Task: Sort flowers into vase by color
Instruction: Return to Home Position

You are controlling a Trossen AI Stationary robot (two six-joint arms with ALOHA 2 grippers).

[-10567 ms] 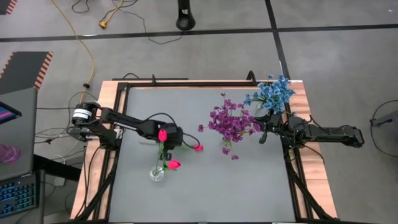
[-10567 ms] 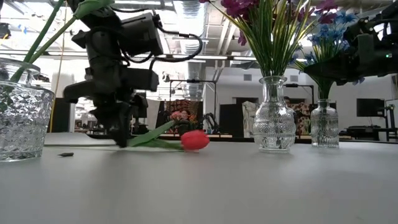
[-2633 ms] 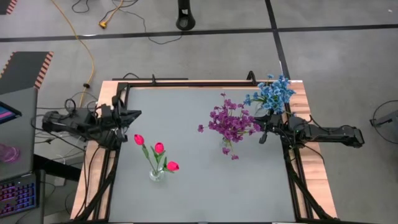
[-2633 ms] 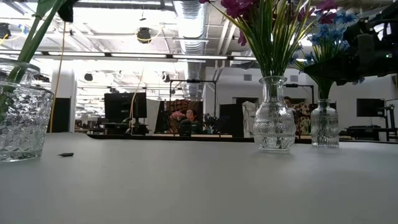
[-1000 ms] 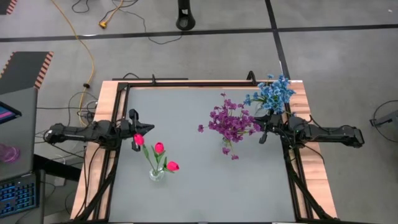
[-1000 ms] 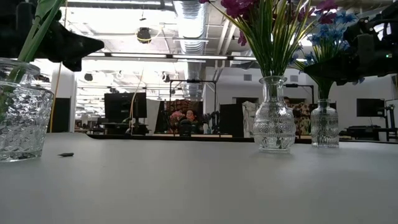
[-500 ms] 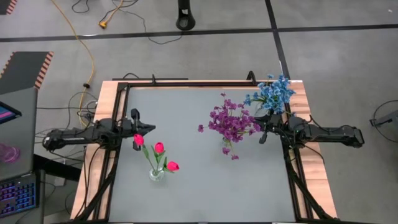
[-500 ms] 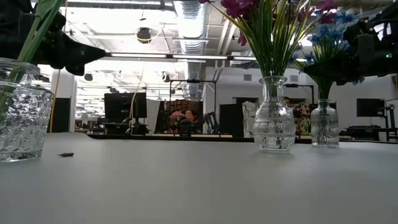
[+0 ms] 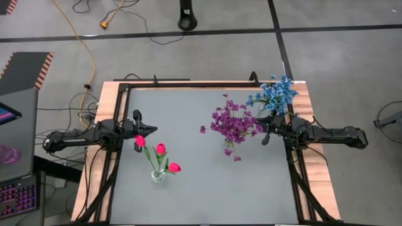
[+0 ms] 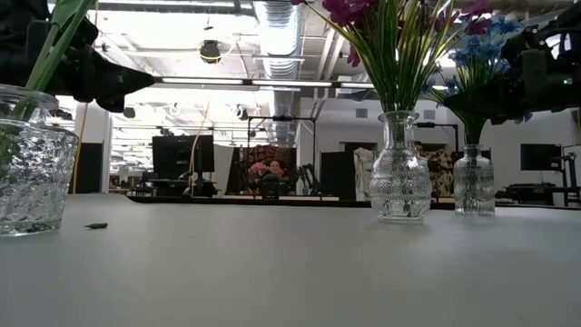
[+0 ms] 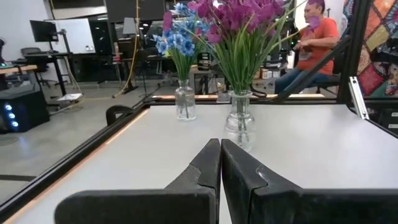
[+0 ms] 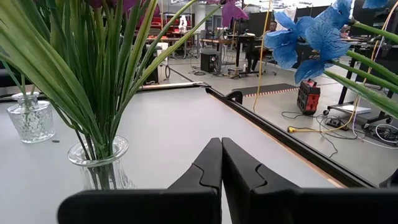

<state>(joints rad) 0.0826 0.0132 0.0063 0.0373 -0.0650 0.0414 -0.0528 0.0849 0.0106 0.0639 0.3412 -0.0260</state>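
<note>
Three pink-red tulip flowers (image 9: 158,154) stand with their stems in a glass vase (image 9: 157,176) at the near left. The purple flowers (image 9: 233,122) stand in a vase (image 10: 400,177) right of centre. The blue flowers (image 9: 274,94) stand in a vase (image 10: 474,182) at the far right. My left gripper (image 9: 152,129) hovers shut and level at the table's left edge, just beyond the tulips. My right gripper (image 9: 264,135) hovers shut and level at the right edge, beside the purple flowers and below the blue blossoms. Neither holds anything.
A black frame rail (image 9: 188,85) and wooden borders run round the grey table. A small dark speck (image 10: 96,225) lies near the tulip vase. A person in an orange shirt (image 11: 311,50) sits beyond the table. The table's middle (image 9: 195,157) is bare.
My left arm has lifted and drawn back to the left. Its rear end has gone toward the table's near edge, while the shut gripper has risen and pulled back to just beyond the tulips. The purple and blue flowers and the vases have not moved, but a tulip that lay on the table now stands in the tulip vase.
</note>
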